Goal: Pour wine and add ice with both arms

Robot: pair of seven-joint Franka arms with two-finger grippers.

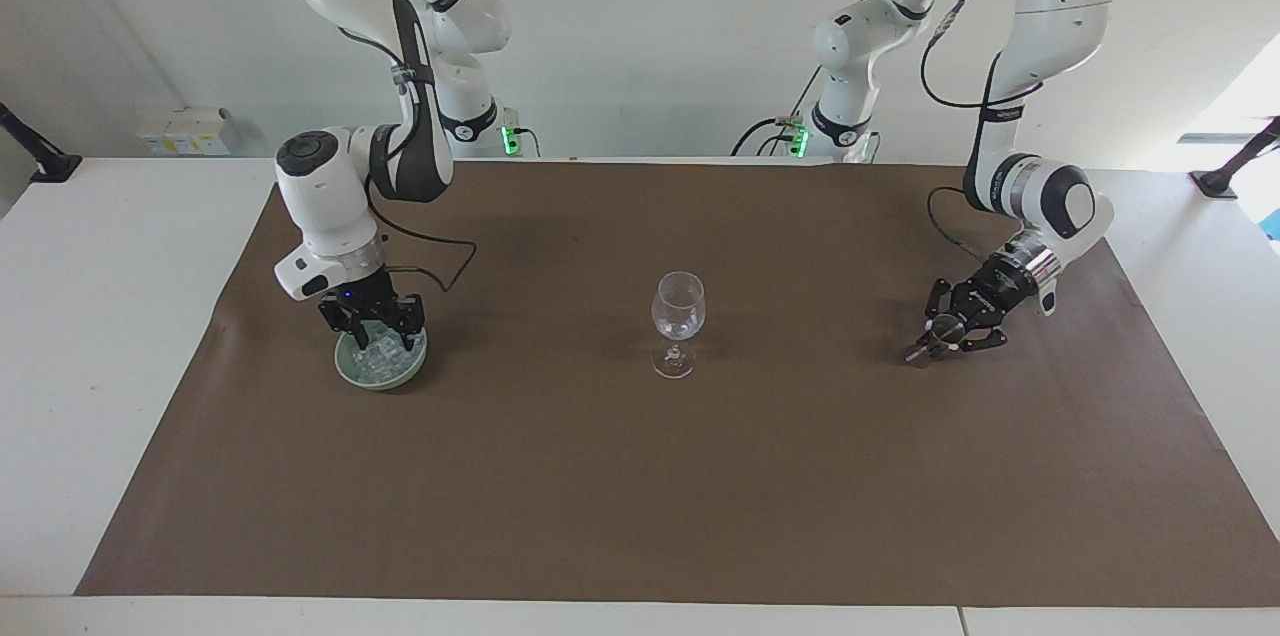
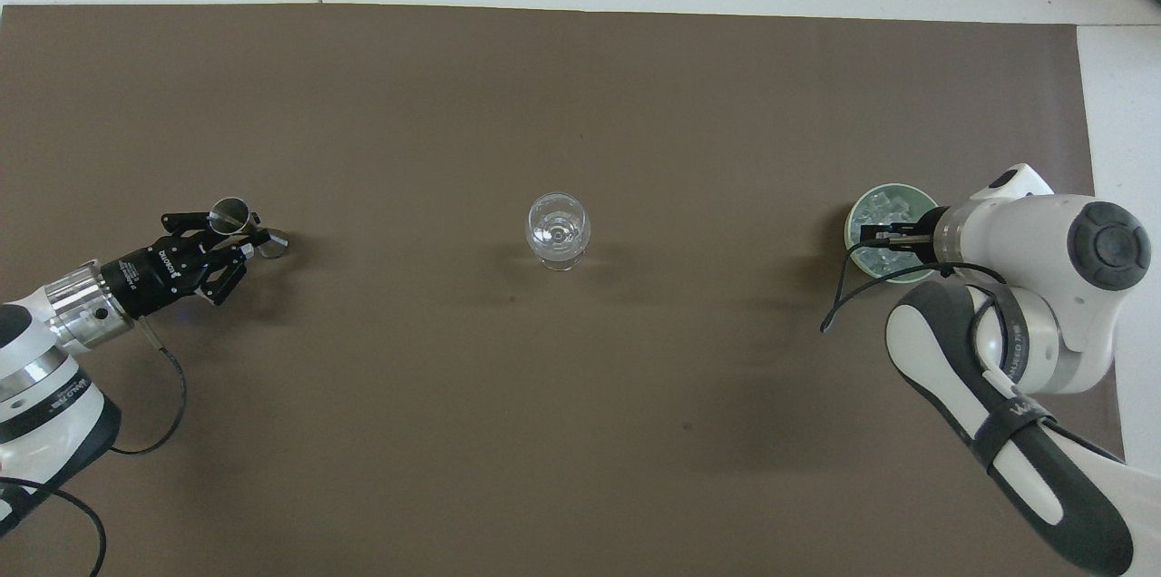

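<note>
- Step in hand, as I judged it: picking up ice; the right gripper was down in the bowl among the ice; whether it had clenched on a cube I could not tell.
- The bowl stood on the mat toward the right arm's end; the ice lay heaped inside it.
- The left gripper sat low over the mat toward the left arm's end, grasping a tilted metal jigger at its waist; the jigger's low end was at or just above the mat; its contents did not show.
- The glass stood upright mid-mat, between the two grippers and well apart from both; it looked empty.
- Next move, in my judgement: secure a cube, lift straight clear of the bowl's rim, carry to the glass, release low over its mouth; the jigger then needs tipping over the same mouth.
- Room: the mat between bowl and glass was bare, as was the stretch between glass and jigger; the bowl stood near the mat's edge, so a dragged lift could push it.
- Risk: the glass is tall-stemmed; a sideways touch could topple it.
</note>
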